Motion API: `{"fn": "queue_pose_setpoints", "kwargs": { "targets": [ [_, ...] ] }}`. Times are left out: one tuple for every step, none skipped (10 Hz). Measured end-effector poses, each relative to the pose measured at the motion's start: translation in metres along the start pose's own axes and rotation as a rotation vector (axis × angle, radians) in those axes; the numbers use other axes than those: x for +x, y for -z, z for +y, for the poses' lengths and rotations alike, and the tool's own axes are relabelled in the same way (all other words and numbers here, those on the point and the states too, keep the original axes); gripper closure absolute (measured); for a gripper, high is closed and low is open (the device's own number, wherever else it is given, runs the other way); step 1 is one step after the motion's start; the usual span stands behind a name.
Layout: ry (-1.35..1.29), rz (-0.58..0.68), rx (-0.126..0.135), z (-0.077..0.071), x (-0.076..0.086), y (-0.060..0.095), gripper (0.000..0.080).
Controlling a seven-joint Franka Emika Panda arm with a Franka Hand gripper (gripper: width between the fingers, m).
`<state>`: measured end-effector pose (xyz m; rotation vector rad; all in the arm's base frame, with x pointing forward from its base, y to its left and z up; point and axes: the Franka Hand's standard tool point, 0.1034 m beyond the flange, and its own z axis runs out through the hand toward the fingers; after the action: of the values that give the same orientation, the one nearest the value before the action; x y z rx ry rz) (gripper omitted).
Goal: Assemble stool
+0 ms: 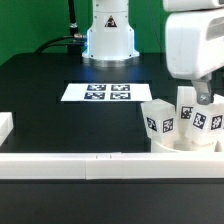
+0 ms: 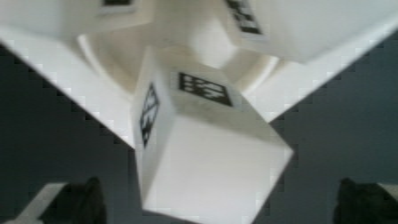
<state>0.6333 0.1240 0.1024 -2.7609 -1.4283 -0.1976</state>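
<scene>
Three white leg blocks with black-and-white tags stand upright on the round white seat (image 1: 170, 144) at the exterior view's lower right: one on the left (image 1: 159, 118), one in the middle (image 1: 188, 108) and one on the right (image 1: 213, 121). My gripper (image 1: 203, 98) hangs just above the middle and right legs. In the wrist view a tagged leg (image 2: 199, 130) fills the centre, rising toward the camera from the seat (image 2: 54, 55). My gripper (image 2: 217, 205) is open, with a dark finger (image 2: 71, 200) well clear of the leg on each side.
The marker board (image 1: 98, 93) lies flat in the middle of the black table. A long white border rail (image 1: 80, 162) runs along the front edge, and a short piece of it (image 1: 5, 124) shows at the exterior view's left. The robot base (image 1: 108, 35) stands at the back.
</scene>
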Motion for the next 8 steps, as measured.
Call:
{"fn": "queue_pose_setpoints", "kwargs": {
  "targets": [
    [0.056,-0.002,0.000,0.0012,-0.0016,0.0000,0.0151],
    [0.112,-0.008,-0.004,0.0028,-0.0033,0.0000,0.0151],
    [0.140,-0.011,-0.007,0.0039,-0.0045,0.0001,0.0151],
    [0.199,-0.017,-0.010,0.0053,-0.0059,0.0001,0.0151],
    [0.247,-0.023,-0.014,0.0068,-0.0075,0.0002,0.0151],
    [0.355,-0.035,-0.020,0.0089,-0.0096,0.0003,0.0151],
    [0.458,-0.053,-0.037,0.0099,-0.0086,0.0000,0.0151],
    [0.579,-0.074,-0.044,0.0083,-0.0078,-0.0021,0.0151]
  ]
}}
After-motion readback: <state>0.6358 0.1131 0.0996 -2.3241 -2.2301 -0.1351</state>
